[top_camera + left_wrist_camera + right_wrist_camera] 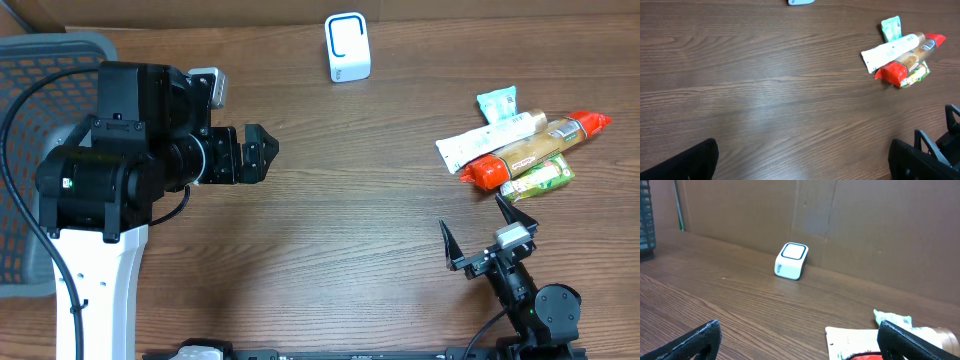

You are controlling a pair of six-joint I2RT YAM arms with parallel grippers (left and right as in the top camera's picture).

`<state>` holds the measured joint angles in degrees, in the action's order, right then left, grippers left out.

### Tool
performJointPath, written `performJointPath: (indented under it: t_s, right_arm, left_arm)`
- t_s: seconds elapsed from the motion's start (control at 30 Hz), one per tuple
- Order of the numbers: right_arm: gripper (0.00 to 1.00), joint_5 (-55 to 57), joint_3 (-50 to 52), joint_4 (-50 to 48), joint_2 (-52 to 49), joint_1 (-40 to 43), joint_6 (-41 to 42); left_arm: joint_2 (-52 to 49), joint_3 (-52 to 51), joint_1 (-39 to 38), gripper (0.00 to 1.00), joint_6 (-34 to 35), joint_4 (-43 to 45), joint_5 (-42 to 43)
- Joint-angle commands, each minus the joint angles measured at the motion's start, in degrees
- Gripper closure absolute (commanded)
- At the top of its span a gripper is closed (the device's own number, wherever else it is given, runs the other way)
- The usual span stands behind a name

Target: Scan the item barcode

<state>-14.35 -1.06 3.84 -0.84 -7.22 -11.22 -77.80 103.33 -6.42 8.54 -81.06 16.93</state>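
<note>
My left hand released, fingers spread, empty, over wood bench, left of centre. My right hand also released, empty, near front edge, close to item pile at right: white tube, red-ended pack, green packet, teal sachet, overlapping. White scanner at back, well apart from the pile. Grey basket far left.

You see the white scanner box standing on the desk near the cardboard wall, packets at lower right, jaws spread wide
</note>
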Motion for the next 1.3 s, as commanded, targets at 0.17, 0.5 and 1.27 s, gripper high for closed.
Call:
performJointPath:
  t_s: [0.17, 0.5, 1.27]
  right_arm:
    - [0.0, 0.81, 0.61, -0.37, 0.68, -0.26, -0.2]
    - [0.0, 0.81, 0.61, -0.37, 0.68, -0.26, -0.2]
    - [0.0, 0.81, 0.61, -0.37, 0.68, -0.26, -0.2]
  left_arm:
    - [-0.11, 0.22, -0.46, 0.01, -1.27, 0.02, 0.46]
    - [-0.11, 0.22, -0.46, 0.01, -1.27, 0.04, 0.46]
    - [15.8, -23.65, -0.37, 0.0, -12.96, 29.03, -3.82]
